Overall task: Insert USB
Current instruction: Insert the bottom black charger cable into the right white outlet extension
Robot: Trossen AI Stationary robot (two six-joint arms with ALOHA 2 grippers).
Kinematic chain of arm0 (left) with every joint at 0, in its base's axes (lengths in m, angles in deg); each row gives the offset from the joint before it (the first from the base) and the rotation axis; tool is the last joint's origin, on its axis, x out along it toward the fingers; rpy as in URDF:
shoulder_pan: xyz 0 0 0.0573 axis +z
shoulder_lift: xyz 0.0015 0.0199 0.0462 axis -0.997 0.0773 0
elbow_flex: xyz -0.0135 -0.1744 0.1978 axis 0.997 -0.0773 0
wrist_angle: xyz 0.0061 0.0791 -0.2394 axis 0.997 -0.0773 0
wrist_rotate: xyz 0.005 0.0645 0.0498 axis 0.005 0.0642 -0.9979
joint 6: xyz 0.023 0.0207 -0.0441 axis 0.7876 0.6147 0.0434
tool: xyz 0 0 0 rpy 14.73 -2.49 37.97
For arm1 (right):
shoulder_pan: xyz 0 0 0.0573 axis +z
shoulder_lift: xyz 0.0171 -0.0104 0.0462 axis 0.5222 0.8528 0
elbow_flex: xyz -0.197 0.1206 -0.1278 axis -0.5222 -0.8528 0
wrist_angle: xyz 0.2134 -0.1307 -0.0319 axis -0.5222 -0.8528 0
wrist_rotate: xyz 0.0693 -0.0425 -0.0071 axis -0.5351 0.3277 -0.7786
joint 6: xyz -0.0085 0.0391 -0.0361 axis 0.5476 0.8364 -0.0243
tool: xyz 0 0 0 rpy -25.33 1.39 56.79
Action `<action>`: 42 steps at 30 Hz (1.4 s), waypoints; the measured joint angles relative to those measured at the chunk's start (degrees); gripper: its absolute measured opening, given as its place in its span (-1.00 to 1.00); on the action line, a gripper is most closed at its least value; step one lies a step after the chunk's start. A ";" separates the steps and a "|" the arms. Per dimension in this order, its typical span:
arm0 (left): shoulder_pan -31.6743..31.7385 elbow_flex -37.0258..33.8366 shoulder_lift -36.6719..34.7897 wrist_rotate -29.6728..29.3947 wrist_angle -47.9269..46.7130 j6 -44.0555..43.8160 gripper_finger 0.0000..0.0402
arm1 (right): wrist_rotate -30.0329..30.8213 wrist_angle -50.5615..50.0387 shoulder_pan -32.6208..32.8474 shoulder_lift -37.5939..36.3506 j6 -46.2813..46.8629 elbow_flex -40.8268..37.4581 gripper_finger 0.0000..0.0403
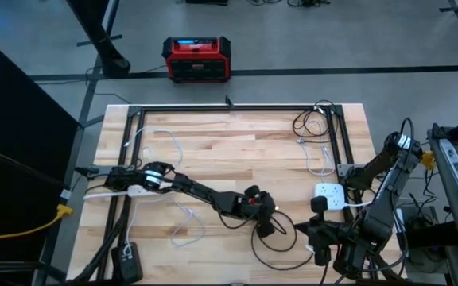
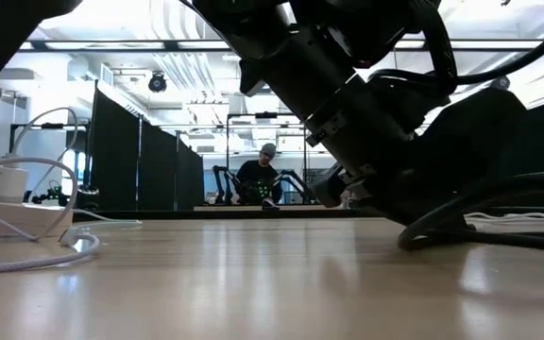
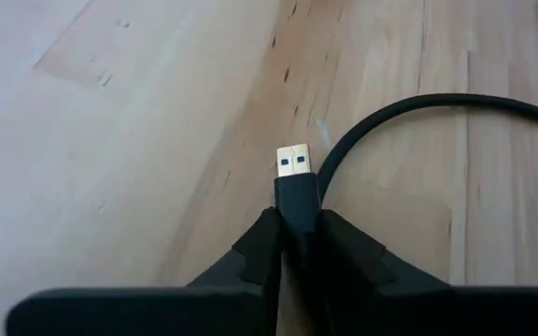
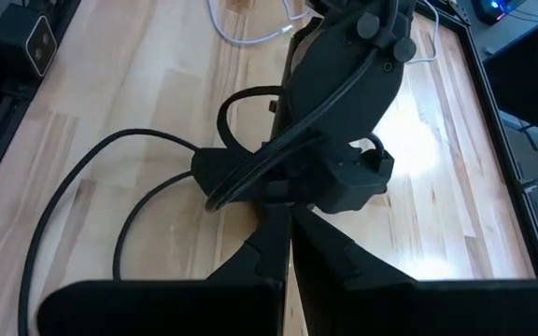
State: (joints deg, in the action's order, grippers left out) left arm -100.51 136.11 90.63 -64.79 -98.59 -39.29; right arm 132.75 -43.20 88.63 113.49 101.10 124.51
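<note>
From above, the left gripper [image 1: 267, 216] sits low on the wooden table [image 1: 237, 151] over a loop of black cable [image 1: 281, 246], with the white power strip [image 1: 330, 195] well off to its right side, and the right gripper [image 1: 318, 238] waits near the table's front edge, its fingers pressed together on nothing.

In the left wrist view, the 2 fingers [image 3: 260, 247] are clamped on the black body of the USB plug [image 3: 295, 177], its metal tip jutting straight ahead of them; the step will likely go best if the plug stays square in the grip before lifting.

No container shows in any view.
</note>
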 joint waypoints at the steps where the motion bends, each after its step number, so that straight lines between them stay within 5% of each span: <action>1: 0.00 -0.01 -0.46 -0.15 -0.11 0.44 -0.78 | 0.00 0.00 0.00 0.00 0.02 0.00 -1.00; 10: -0.24 -0.56 -4.58 -3.50 -3.27 6.49 -0.78 | 1.99 0.02 0.00 0.00 1.71 -3.16 -1.00; 16: -1.82 -0.43 -7.67 -9.48 -4.03 12.83 -0.78 | 6.17 0.43 0.08 -0.04 14.07 -11.67 -1.00; 25: -7.43 0.91 -10.15 -28.83 -4.95 33.35 -0.78 | 12.12 4.91 1.26 -6.87 36.64 -22.84 -1.00; 33: -11.84 4.54 -10.17 -41.98 -3.68 49.58 -0.78 | 11.97 30.07 1.46 -22.28 21.02 -29.67 -0.89; 42: -13.68 9.42 -10.17 -47.89 -1.71 60.56 -0.78 | 8.44 43.18 -2.92 -27.15 11.50 -33.66 -0.21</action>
State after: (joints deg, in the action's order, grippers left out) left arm -114.19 145.53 80.45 -112.68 -100.30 21.26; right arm 141.19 -0.02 85.70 86.34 112.60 90.85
